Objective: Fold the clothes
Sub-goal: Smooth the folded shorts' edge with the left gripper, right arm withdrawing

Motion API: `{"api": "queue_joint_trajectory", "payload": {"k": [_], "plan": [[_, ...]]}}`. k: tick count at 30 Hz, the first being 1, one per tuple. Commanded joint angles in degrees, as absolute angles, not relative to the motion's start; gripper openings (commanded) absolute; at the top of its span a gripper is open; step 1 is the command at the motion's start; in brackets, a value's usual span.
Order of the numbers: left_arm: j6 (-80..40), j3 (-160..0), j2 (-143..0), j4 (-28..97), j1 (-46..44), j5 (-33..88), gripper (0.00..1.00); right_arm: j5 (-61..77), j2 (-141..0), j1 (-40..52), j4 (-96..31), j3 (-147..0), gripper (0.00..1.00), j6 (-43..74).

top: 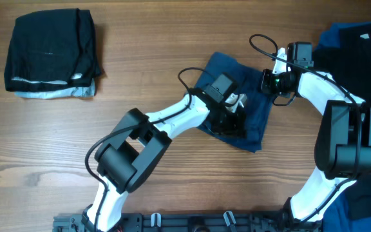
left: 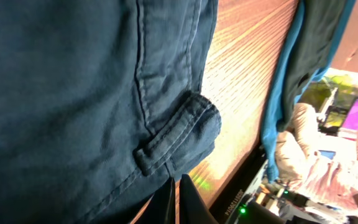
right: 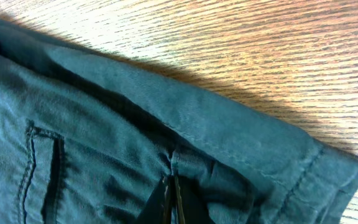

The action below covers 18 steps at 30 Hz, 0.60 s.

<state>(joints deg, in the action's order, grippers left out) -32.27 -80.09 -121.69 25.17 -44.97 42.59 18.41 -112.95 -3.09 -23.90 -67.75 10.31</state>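
The dark navy-blue fabric shorts [top: 253,125] lie crumpled in the middle of the wooden table [top: 172,38], partly under both arms. A folded stack of black and pale blue garments [top: 50,55] sits at the far left corner. A heap of royal-blue and dark clothes [top: 356,45] waits at the right edge.

The step in hand looks like spreading or doubling over the shorts. To do it well, the two arms should move together and at one height, so the cloth is drawn taut between them rather than dragged in a bunch. Each pinch needs to take a firm seam, such as the waistband or hem, not a loose single layer. The fold should then be laid down flat, edge over edge, before anything is let go. The cloth is soft and will sag or slip if one arm leads.

The left gripper [top: 229,121] has its jaws closed, tips together at the edge of the cloth. In the left wrist view the navy fabric and a belt loop [left: 179,134] fill the frame right above them, so it appears to pinch the shorts. The right gripper [top: 267,82] is closed too. In its wrist view the tips meet in a crease just inside the stitched hem [right: 253,149], cloth puckered round them, apparently gripping the shorts.
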Motion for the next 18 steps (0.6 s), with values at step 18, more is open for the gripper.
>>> {"api": "queue_joint_trajectory", "payload": {"k": [18], "plan": [[-32.1, -80.6, -113.4, 25.8, -44.4, 36.6, 0.09, 19.4, -114.9, -2.6, -24.1, -66.7, 0.04, 10.9]]}}
